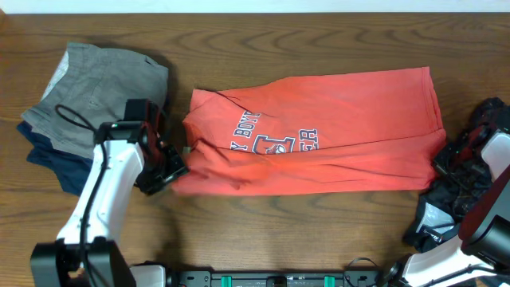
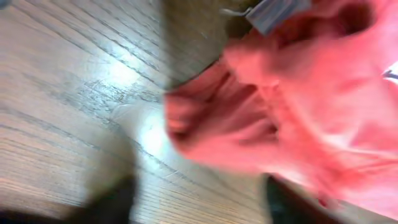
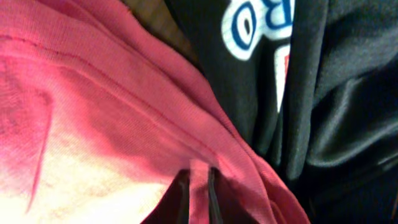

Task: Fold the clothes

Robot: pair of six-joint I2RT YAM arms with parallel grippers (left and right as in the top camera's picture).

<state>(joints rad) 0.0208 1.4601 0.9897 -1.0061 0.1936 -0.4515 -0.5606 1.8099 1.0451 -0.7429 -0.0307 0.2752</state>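
Observation:
The coral-red T-shirt lies across the middle of the table, its lower part folded over and the navy-and-white lettering partly showing. My left gripper is at the shirt's lower left corner. In the blurred left wrist view its fingers are wide apart and open, with bare wood between them and the bunched shirt edge just ahead. My right gripper is at the shirt's lower right corner. In the right wrist view its fingers are shut on a narrow fold of the red cloth.
A folded grey garment lies on a navy one at the back left, close behind my left arm. A black patterned garment lies at the right under my right arm, and it also shows in the right wrist view, touching the shirt.

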